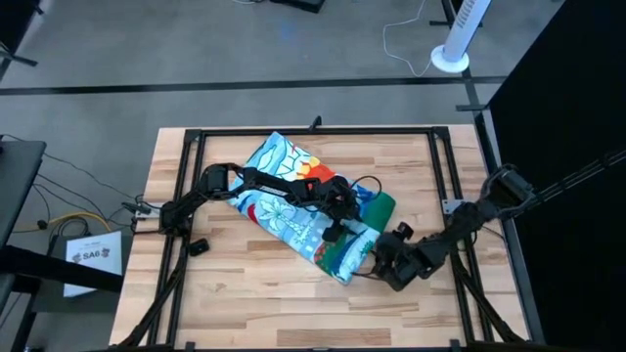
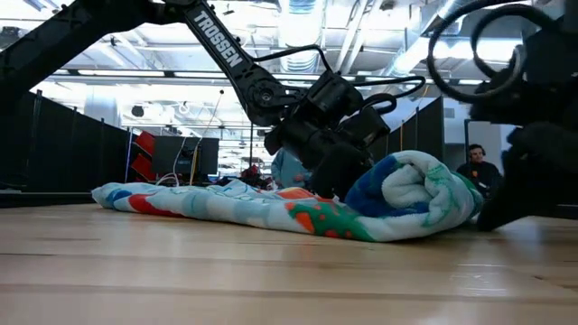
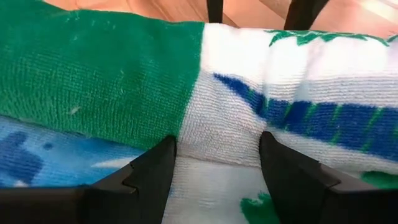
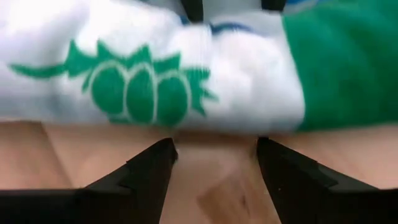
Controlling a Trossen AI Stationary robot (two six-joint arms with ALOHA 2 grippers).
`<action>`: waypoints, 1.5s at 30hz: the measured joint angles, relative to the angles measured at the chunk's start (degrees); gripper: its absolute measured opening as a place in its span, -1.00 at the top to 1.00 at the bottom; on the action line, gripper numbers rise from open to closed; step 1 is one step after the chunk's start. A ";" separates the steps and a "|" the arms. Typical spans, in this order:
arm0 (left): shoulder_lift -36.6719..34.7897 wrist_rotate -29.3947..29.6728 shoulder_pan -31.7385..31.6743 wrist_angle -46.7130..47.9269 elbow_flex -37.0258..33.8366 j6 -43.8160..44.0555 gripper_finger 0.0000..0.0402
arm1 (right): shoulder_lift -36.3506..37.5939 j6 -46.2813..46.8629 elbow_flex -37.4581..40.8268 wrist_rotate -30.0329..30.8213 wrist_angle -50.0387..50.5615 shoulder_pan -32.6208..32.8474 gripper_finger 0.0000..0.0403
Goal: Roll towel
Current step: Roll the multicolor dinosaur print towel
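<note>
1. The large soft beach towel point(image 1: 293, 200), green with a light-blue tropical print of white, red and orange motifs, lies slantwise on the pale wooden slat table point(image 1: 245, 303), near its middle.
2. The towel's end toward the right arm is wound into a thick roll point(image 2: 411, 203), its green and blue spiral visible end-on in the low view; the rest trails away flat and rumpled point(image 2: 181, 200) across the wood.
3. The left end effector point(image 1: 337, 220) reaches over the flat part of the towel and sits down on the cloth just beside the roll.
4. In the left wrist view its two dark fingers point(image 3: 149, 177) stand apart with white and blue terry bulging between them; they press into the cloth, though whether they actually pinch a fold is hard to tell from here.
5. The right end effector point(image 1: 386, 259) is on the other side of the roll, low over the bare wood at the towel's near edge.
6. In the right wrist view its fingers point(image 4: 149, 171) are spread wide with only table planks between them, and the roll's white and green face point(image 4: 143, 81) sits just ahead of the fingertips, seemingly not touching them.
7. Beyond the table, a person point(image 2: 474, 167) wearing a headset sits in the room behind.
</note>
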State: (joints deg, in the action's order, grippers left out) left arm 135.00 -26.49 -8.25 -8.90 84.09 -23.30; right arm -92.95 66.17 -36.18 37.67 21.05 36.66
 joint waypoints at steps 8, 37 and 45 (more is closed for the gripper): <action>-0.07 -0.12 0.26 0.81 0.00 -3.86 -0.08 | 2.39 -7.81 -0.62 0.22 -2.04 -4.54 -0.11; -5.18 3.20 0.20 7.98 -0.26 -7.98 -0.08 | 3.78 -25.50 -0.70 1.22 -15.29 -11.59 -0.11; -7.33 6.56 0.20 13.42 -0.20 -9.69 -0.08 | 3.80 -26.80 -0.70 1.21 -16.56 -12.49 -0.11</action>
State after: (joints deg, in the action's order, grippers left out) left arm 127.67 -19.93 -8.05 4.52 83.90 -33.00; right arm -89.14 39.37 -36.88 38.89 4.48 24.16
